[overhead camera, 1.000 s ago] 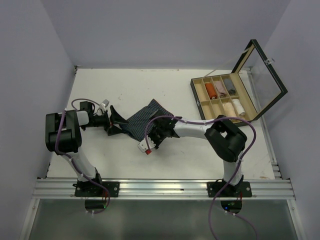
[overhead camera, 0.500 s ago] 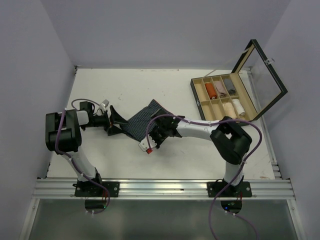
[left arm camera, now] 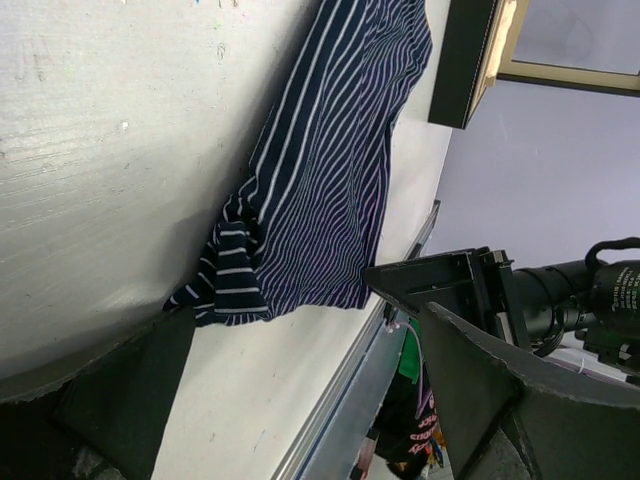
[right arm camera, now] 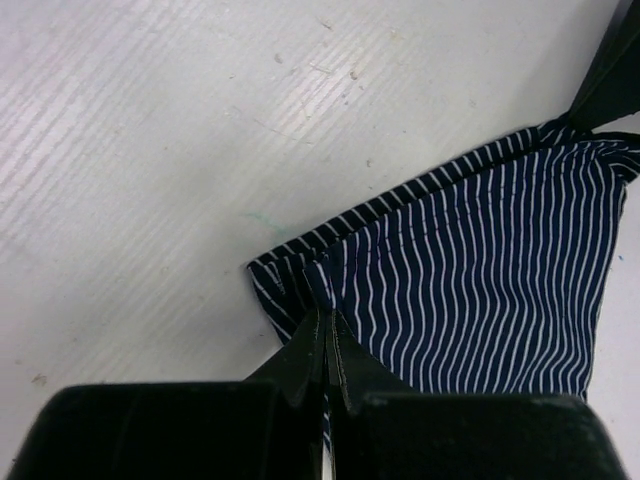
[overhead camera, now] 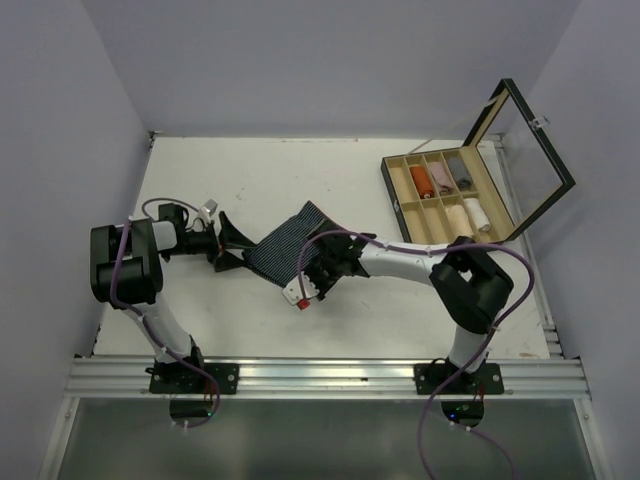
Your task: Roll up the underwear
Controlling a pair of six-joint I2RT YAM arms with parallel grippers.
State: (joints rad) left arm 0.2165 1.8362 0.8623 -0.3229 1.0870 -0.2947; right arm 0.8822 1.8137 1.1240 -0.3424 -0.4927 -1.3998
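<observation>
Left gripper: my left gripper (overhead camera: 230,243) is spread as wide as it goes and holds nothing. In the left wrist view the left end of the garment lies between its fingers, and I cannot tell whether it touches them.
Underwear: the navy cloth underwear with thin pale stripes (overhead camera: 283,245) lies mid-way across the white table (overhead camera: 250,180), slanting between my two grippers.
Right gripper: my right gripper (right arm camera: 325,330) is pinched fully together on a corner of the underwear's hem, and the cloth puckers where the fingertips meet.
Far right: a compartmented wooden box (overhead camera: 392,190) with its glass lid (overhead camera: 535,150) raised stands well apart from the cloth.
Step in hand: I judge that I am taking hold of one edge to start the fold or roll.
Doing it well: I should carry the pinched corner low and straight across so the stripes stay parallel. The pinch should stay on the hem only. My left gripper should close on its end before I pull, or the cloth will drag.
Look of the cloth: it is thin and limp, mostly flat, bunched and curled at the left end, with a darker banded hem.
</observation>
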